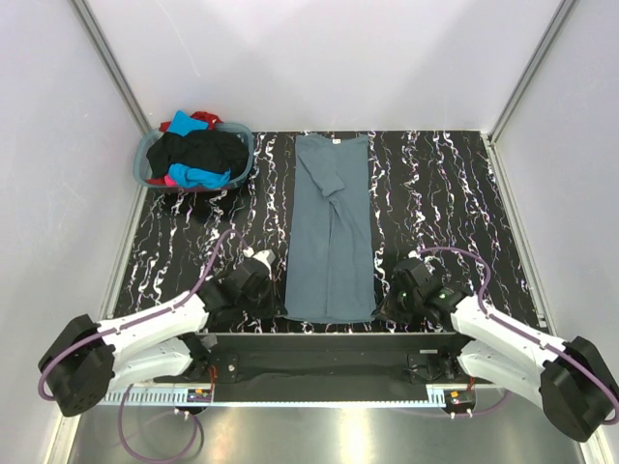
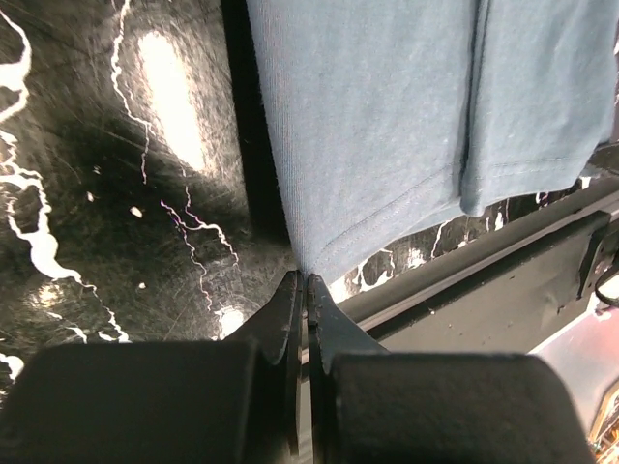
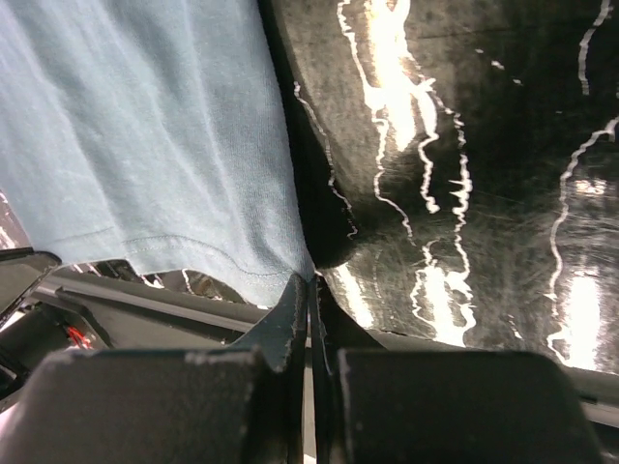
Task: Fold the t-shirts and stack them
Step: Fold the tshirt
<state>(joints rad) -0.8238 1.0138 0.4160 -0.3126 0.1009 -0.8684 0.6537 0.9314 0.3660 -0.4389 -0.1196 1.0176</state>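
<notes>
Left gripper (image 2: pixel 306 282) pinches the blue-grey t-shirt (image 1: pixel 331 232) hem corner at 7 o'clock; right gripper (image 3: pixel 311 282) pinches the 5 o'clock corner (shirt folded lengthwise).

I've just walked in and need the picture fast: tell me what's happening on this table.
Both arms are working on one slate blue-grey t-shirt, which lies folded lengthwise into a long strip down the middle of the table. The left gripper is shut on its near left corner and the right gripper is shut on its near right corner, both at the table's near edge. The other tees sit heaped in the laundry basket at the far left. No folded stack shows yet.
</notes>
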